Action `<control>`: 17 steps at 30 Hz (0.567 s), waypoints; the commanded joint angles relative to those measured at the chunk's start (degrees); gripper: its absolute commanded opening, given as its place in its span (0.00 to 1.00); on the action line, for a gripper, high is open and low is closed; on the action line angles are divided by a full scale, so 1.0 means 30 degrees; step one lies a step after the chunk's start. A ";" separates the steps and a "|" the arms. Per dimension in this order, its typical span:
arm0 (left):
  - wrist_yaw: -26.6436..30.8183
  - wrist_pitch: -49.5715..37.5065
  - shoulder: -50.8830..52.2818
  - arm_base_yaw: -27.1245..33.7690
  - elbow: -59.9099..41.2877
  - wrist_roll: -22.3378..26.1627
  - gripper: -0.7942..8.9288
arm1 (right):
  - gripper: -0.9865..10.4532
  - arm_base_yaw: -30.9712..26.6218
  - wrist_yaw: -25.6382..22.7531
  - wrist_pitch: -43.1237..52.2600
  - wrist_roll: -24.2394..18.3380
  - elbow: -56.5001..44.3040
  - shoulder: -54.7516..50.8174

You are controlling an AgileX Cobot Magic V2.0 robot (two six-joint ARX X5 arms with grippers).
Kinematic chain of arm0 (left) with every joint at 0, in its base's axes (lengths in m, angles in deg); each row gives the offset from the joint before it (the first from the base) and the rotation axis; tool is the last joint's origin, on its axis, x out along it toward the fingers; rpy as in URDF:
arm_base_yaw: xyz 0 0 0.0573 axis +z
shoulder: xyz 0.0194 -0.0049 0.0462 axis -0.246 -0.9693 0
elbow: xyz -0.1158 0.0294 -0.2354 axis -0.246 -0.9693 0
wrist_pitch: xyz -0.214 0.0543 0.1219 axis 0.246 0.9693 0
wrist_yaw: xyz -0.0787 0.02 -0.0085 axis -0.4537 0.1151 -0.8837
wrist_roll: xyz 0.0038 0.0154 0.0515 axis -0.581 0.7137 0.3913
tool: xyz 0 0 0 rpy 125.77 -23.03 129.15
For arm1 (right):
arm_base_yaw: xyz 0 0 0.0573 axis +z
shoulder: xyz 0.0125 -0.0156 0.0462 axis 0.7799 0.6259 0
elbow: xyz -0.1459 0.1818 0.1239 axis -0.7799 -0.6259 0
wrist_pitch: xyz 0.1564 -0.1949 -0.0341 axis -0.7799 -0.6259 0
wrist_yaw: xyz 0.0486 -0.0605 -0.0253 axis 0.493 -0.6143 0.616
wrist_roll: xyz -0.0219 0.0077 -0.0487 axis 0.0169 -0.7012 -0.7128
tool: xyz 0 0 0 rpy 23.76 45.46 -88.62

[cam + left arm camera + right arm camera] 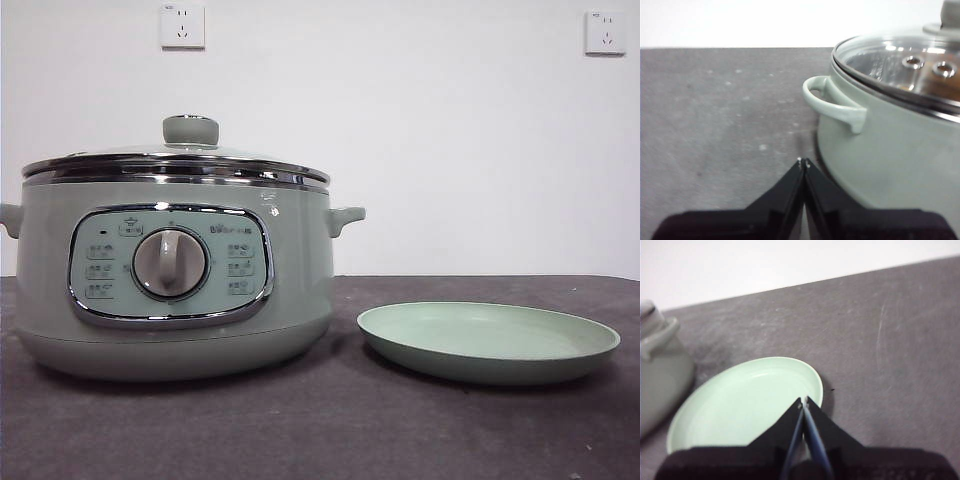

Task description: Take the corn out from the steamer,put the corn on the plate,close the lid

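Note:
The sage-green steamer stands at the left of the table with its glass lid on. It also shows in the left wrist view, its lid misted over an orange-brown blur. The corn cannot be made out. The pale green plate lies empty to the steamer's right, and shows in the right wrist view. My left gripper is shut and empty beside the steamer's side handle. My right gripper is shut and empty above the plate's edge. Neither arm shows in the front view.
The dark grey table spreads around both things. A white wall with two sockets stands behind. The steamer's other handle shows at the edge of the right wrist view.

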 commanded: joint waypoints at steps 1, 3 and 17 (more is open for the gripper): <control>-0.0685 0.0058 0.0051 0.0036 -0.0226 -0.2827 0.08 | 0.09 0.0007 0.0022 -0.0153 0.3410 -0.0211 0.0007; -0.1341 0.0044 0.0051 0.0036 -0.0211 -0.3082 0.08 | 0.09 0.0007 0.0058 -0.0153 0.4495 -0.0204 0.0007; -0.2732 0.1144 -0.0321 0.0036 0.2222 -0.4867 0.07 | 0.08 0.0007 0.0576 -0.0233 0.5457 0.2841 0.2251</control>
